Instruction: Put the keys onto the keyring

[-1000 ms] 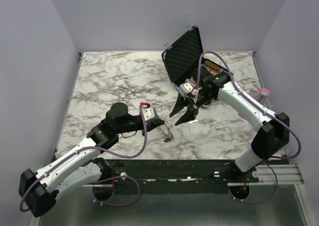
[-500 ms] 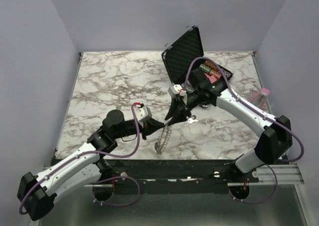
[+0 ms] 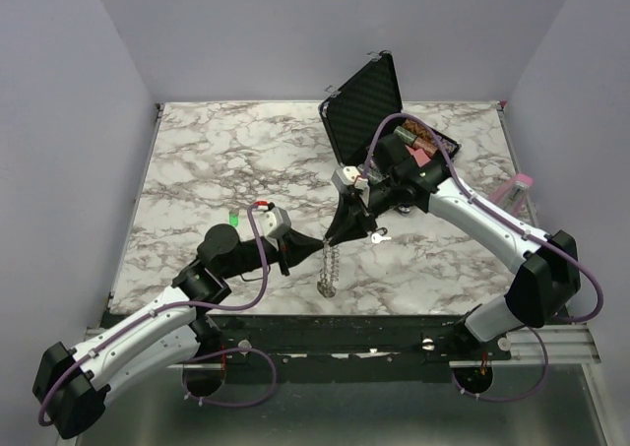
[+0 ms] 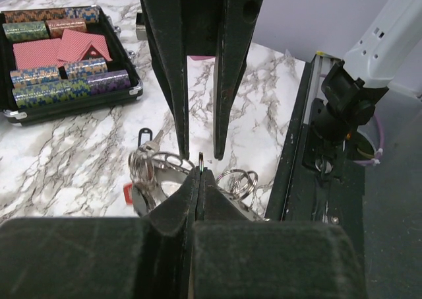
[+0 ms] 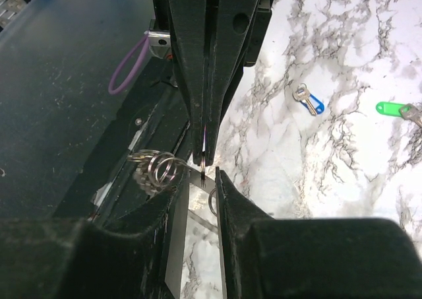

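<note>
Keyring (image 3: 329, 267): link chain hanging from the left fingers (image 4: 177, 203) above the near part of the table (image 3: 217, 160); its small rings bunch just beside the grip. Whether the lower end touches the table we cannot tell.
Nearest key: a loose key (image 3: 379, 236) lies flat on the table just beside the right fingers (image 4: 168, 81), apart from the chain.
Other keys: a blue-headed key (image 5: 308, 101) and a green-headed key (image 5: 394, 109) lie on the marble, well apart from the chain. We see none threaded on.
Left grip: pinched fully together on a thin loop of the keyring, which stands up edge-on out of the tips.
Right grip: the two tips stand apart, one on each side of that upright loop, holding nothing that we can see.
Step in hand: as we judge it, taking a second hold on the loop so the ring can be steadied or pried open for a key.
Doing it well: we would centre the loop between the right tips, close on it just clear of the left tips, and leave free whatever opening the ring has. Press gently; a thin ring may twist or spring out under a skewed pinch.
Watch for: the two sets of tips are nearly touching, so a sideways pull could drag the loop out of the left grip and drop the chain.
Farther out: an open black case (image 3: 366, 96) stands at the far right of the table, out of the way.
</note>
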